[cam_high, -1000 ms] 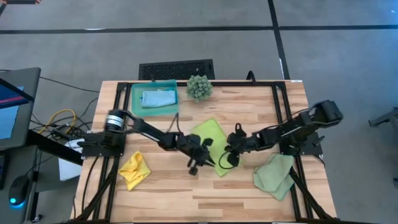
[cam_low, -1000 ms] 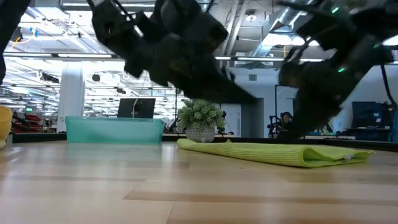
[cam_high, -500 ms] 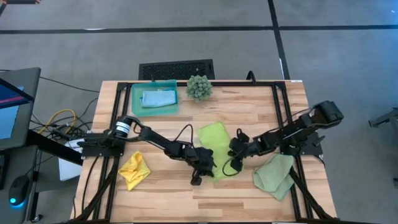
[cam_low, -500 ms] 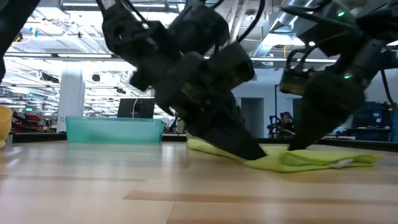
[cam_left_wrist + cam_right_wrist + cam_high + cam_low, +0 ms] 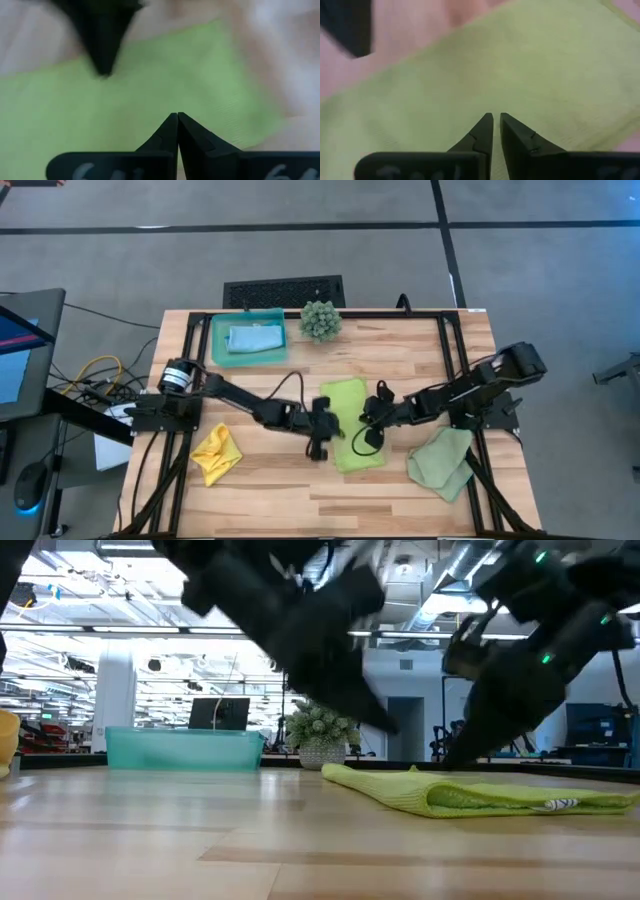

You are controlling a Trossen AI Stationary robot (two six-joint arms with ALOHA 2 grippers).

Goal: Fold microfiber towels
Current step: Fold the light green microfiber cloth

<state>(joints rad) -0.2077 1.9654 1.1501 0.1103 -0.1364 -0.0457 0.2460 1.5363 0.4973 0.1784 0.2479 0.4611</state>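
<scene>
Lime green towel (image 5: 352, 423): it lies at the centre of the high view, folded to a long strip on the wooden table (image 5: 400, 350); in the low view it is flat, with a small raised lip at its left end.
Left gripper (image 5: 322, 427): it is at the strip's left edge, fingers pressed together with no cloth visible between them in its wrist view.
Right gripper (image 5: 372, 413): it is at the strip's right edge; its fingers stand a narrow slit apart above the cloth. I cannot tell if they pinch any fabric.
Risk one: if a gripper slides sideways while touching, it can drag the top layer and open the fold, because the cloth is soft and light.
Risk two: both grippers are near each other over the one strip, so a crossing move could make them collide.
Other towels: light blue towel (image 5: 252, 339) in the teal tray (image 5: 216, 340) at upper left; yellow towel (image 5: 216, 453) crumpled at lower left; sage towel (image 5: 441, 462) at lower right, apparently not neatly folded yet.
Plant (image 5: 320, 320): at the top centre, well apart from the work.
</scene>
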